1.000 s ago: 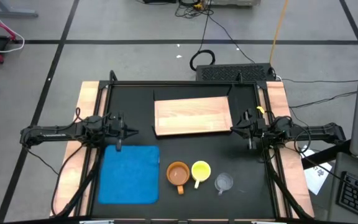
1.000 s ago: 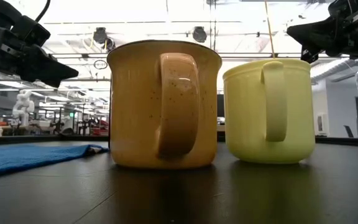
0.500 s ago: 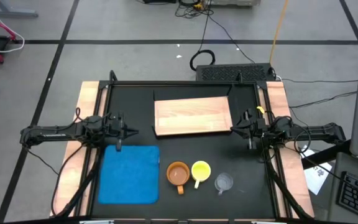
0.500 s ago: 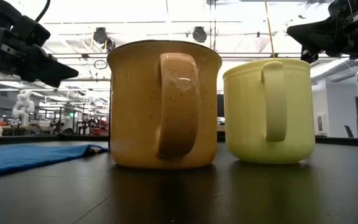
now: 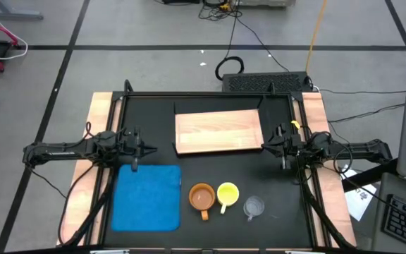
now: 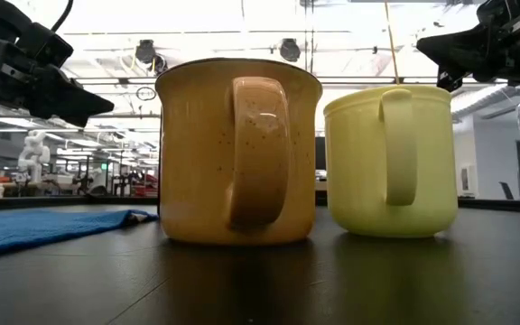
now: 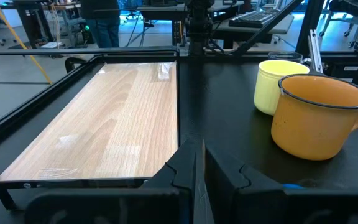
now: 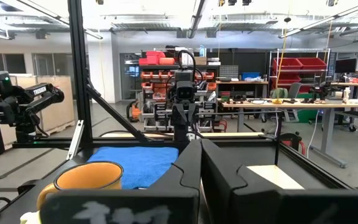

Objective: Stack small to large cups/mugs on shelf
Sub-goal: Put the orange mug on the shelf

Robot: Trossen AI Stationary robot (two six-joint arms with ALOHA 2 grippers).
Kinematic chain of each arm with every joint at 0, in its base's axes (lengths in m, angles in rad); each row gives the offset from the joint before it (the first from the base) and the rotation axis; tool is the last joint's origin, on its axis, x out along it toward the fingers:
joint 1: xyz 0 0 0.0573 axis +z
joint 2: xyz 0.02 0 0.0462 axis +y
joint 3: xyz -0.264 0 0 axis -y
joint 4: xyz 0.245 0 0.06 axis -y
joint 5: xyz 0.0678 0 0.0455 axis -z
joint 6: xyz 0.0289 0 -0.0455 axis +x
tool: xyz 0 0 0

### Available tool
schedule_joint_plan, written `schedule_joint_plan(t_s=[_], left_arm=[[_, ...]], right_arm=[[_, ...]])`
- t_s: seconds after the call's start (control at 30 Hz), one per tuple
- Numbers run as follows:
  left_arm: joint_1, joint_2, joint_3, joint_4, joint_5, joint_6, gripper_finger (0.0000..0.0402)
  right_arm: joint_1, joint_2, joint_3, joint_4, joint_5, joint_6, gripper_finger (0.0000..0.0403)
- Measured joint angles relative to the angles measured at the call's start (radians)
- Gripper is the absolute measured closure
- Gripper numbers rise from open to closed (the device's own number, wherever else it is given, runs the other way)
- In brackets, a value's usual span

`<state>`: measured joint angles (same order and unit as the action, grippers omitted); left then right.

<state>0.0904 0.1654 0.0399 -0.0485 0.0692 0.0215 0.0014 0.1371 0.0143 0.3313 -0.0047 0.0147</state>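
We find the three vessels in a row at the counter's (image 5: 273, 190) near edge: the orange-brown mug (image 5: 201, 198), the yellow mug (image 5: 228, 193) just beside it, and the clear glass cup (image 5: 254, 207) slightly apart. The shelf (image 5: 218, 130) lies bare, farther back. Both arms wait at the sides, the left pincer (image 7: 197, 163) and the right pincer (image 8: 200, 163) each closed to a narrow slit, holding nothing. We judge the glass the fragile, slippery one (best taken by the wall, gently); the mugs look stiff and heavier, with rims or handles offering purchase.
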Motion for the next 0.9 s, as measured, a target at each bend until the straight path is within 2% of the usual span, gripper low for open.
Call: schedule_joint_plan(t_s=[0.2, 0.53, 0.9], left_arm=[[0.000, 0.000, 0.000, 0.000, 0.000, 0.000, 0.0369], [0.000, 0.000, 0.000, 0.000, 0.000, 0.000, 0.0369], [0.000, 0.000, 0.000, 0.000, 0.000, 0.000, 0.0369]], right_arm=[[0.000, -0.001, 0.000, 0.063, 0.001, 0.010, 0.0403], [0.000, 0.000, 0.000, 0.083, 0.003, 0.068, 0.0403], [0.000, 0.000, 0.000, 0.098, 0.001, 0.053, 0.0403]])
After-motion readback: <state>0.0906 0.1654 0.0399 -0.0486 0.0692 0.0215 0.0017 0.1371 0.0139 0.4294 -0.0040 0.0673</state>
